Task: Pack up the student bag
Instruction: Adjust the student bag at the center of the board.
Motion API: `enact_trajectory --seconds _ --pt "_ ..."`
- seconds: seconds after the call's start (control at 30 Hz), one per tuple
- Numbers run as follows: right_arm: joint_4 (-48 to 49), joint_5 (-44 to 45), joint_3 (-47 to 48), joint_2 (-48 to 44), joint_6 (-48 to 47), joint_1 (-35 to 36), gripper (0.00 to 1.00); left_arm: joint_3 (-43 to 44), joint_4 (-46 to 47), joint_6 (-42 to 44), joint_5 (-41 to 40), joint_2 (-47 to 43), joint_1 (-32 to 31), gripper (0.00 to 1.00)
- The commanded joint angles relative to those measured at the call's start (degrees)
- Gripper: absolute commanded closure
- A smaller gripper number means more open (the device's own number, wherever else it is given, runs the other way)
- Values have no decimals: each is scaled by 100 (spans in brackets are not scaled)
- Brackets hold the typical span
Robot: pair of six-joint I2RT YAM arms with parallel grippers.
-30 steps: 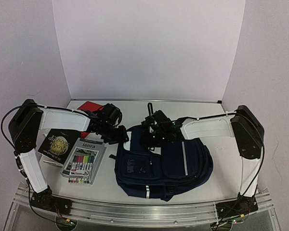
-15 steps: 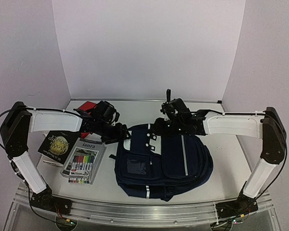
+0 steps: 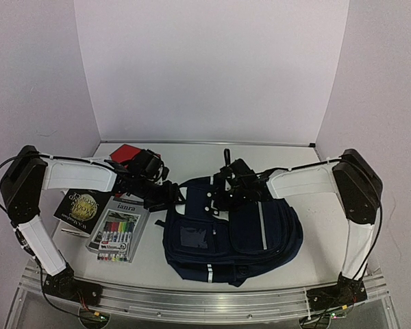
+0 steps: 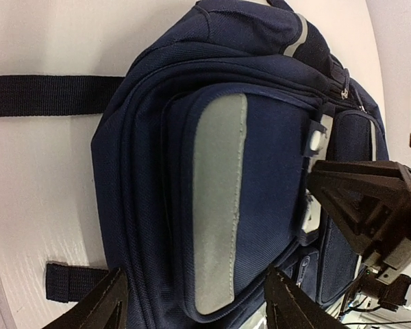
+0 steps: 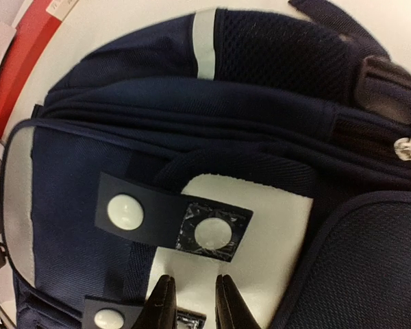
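White tabletop (image 3: 192, 156) (pale walls (image 3: 212, 68) around) bears the student bag (image 3: 233, 233).

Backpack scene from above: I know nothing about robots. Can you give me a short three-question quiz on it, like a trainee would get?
1. True or false: the bag stands upright.
2. What lies on the table just beside the bag? A) marker set B) laptop C) lunchbox
3. Fill in: the left gripper has its jaws ____.

Key: 1 false, it lies flat; 2 A; 3 open.
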Motion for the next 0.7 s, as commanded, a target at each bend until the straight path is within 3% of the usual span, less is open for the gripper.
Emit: enact_trajectory --seconds 0.0,0.17,0.33,0.5,0.57,0.67 --pt "158 -210 219 559 -50 35 85 -62 518 -230 407 204 27 33" --pt "173 -98 115 338 -29 33 84 -51 861 -365 622 547 25 39" --pt "91 259 -306 -598 13 -54 62 125 976 -392 640 832 27 63" --pt "17 363 -1236 -1718 230 -469 44 184 1000 -298 537 949 68 79" --pt "-6 382 -1633 -2132 333 -675 37 169 1055 -276 606 956 164 81" --pt "-77 352 -2239 -2642 503 -1022 35 255 934 -116 604 868 287 76"
